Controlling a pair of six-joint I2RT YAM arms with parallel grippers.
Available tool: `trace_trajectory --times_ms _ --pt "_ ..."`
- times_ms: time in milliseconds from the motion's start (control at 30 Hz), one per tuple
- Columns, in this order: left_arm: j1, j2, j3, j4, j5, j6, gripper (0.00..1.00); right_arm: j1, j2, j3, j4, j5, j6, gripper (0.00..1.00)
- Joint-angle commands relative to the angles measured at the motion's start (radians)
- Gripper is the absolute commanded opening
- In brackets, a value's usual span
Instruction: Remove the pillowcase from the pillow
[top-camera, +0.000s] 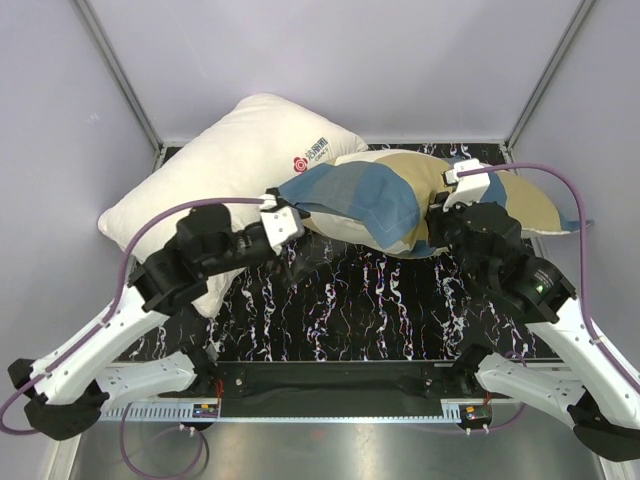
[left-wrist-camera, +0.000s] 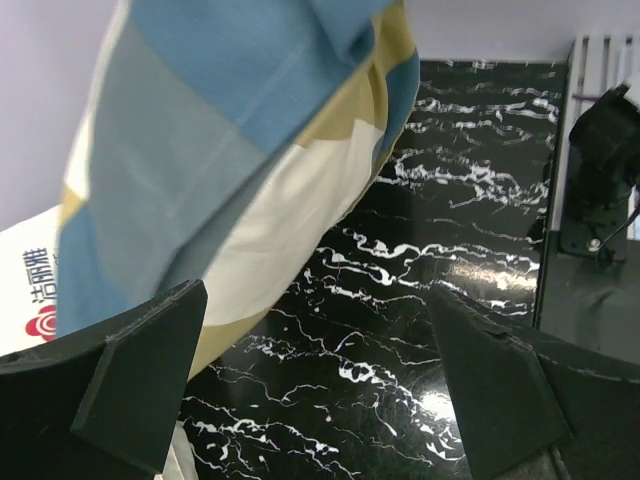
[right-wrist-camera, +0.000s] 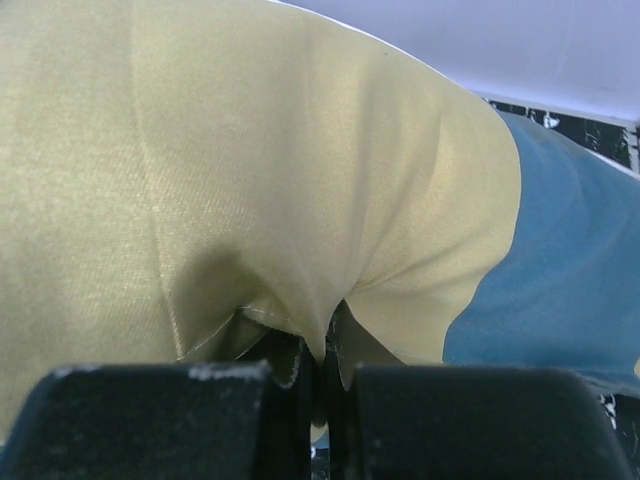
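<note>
Above the black marbled table (top-camera: 380, 300) hangs the checked pillowcase (top-camera: 380, 195). Right gripper (right-wrist-camera: 315, 366) jaws squeeze a tan fold between them. Left gripper (left-wrist-camera: 312, 295) jaws gape wide and hold nothing, with cloth just ahead. The pillow is out: the white one with the logo.

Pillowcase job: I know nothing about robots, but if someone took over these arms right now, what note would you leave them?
Left gripper: jaws open, holding nothing, beside the pillowcase at its left end.
Right gripper: jaws shut on a tan fold of the pillowcase.
The pillowcase hangs from the right gripper above the table, overlapping the logo pillow. The pillow is out of it, bare.
Done: one grip taken.
Left: lay the removed cover down.
</note>
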Motion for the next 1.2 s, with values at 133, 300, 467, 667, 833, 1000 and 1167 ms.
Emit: trace_trajectory --times_ms 133,300,467,667,833,1000,1167 --pt "-0.071 0.104 0.037 0.158 -0.246 0.125 0.99 -0.005 -0.014 0.083 0.11 -0.077 0.04 0.0" --pt "-0.072 0.165 0.026 0.299 -0.36 0.188 0.99 -0.007 -0.018 0.062 0.112 -0.131 0.037 0.0" --pt "-0.072 0.247 0.041 0.376 -0.401 0.226 0.99 -0.005 -0.02 0.058 0.1 -0.179 0.034 0.0" --pt "-0.072 0.302 0.026 0.392 -0.381 0.223 0.99 -0.007 -0.032 0.071 0.072 -0.188 0.028 0.0" --pt "-0.072 0.337 0.034 0.339 -0.258 0.17 0.76 -0.007 -0.015 0.075 0.095 -0.214 0.042 0.0" --pt "-0.08 0.346 0.077 0.238 -0.146 0.122 0.0 -0.007 0.043 0.117 0.112 -0.257 0.051 0.0" --pt "-0.078 0.25 0.127 0.192 -0.087 0.033 0.0 -0.007 0.104 0.207 0.095 -0.19 0.017 0.04"
